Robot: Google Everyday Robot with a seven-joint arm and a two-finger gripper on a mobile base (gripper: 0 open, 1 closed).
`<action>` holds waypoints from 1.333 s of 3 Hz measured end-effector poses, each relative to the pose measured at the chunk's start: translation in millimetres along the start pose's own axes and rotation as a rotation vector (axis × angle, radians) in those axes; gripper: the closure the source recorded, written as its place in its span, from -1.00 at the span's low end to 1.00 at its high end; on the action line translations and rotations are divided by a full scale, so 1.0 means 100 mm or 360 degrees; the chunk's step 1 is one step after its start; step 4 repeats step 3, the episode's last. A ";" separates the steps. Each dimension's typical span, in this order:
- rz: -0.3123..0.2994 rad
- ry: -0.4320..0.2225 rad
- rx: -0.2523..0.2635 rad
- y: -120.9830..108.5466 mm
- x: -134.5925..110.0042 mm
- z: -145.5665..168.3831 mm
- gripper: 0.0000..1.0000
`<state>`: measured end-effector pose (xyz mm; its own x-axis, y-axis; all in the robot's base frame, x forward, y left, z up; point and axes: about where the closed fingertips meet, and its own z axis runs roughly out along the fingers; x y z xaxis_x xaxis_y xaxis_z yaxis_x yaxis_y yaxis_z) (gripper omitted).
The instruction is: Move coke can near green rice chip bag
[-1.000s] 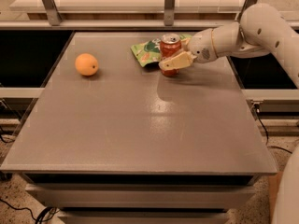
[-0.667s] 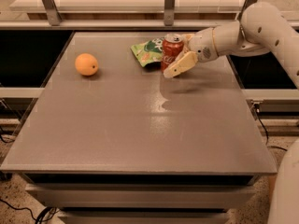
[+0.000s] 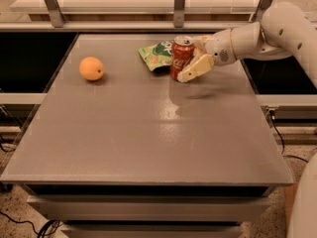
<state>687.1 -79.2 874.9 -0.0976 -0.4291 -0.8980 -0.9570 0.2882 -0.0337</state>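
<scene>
The coke can [image 3: 182, 57] is red with white script and a silver top. It stands upright on the grey table [image 3: 148, 133] at the back, right against the right edge of the green rice chip bag [image 3: 157, 55]. The bag lies flat, light green with a dark logo. My gripper [image 3: 197, 53] is just right of the can, open. Its near finger [image 3: 195, 67] angles away from the can's lower right side, and the far finger shows behind the can's top. The white arm [image 3: 257, 36] reaches in from the right.
A round orange fruit [image 3: 91, 68] sits at the back left of the table. A metal rail with posts [image 3: 180, 4] runs behind the table's far edge. Dark gaps lie on both sides of the table.
The can still stands by the bag. The near finger has swung away from the can, so the gripper has opened wider.
</scene>
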 end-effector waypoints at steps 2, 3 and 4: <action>0.0010 0.0011 0.0054 -0.05 0.04 -0.19 -1.00; 0.0013 0.0015 0.0067 -0.06 0.05 -0.26 -1.00; 0.0013 0.0015 0.0067 -0.06 0.05 -0.26 -1.00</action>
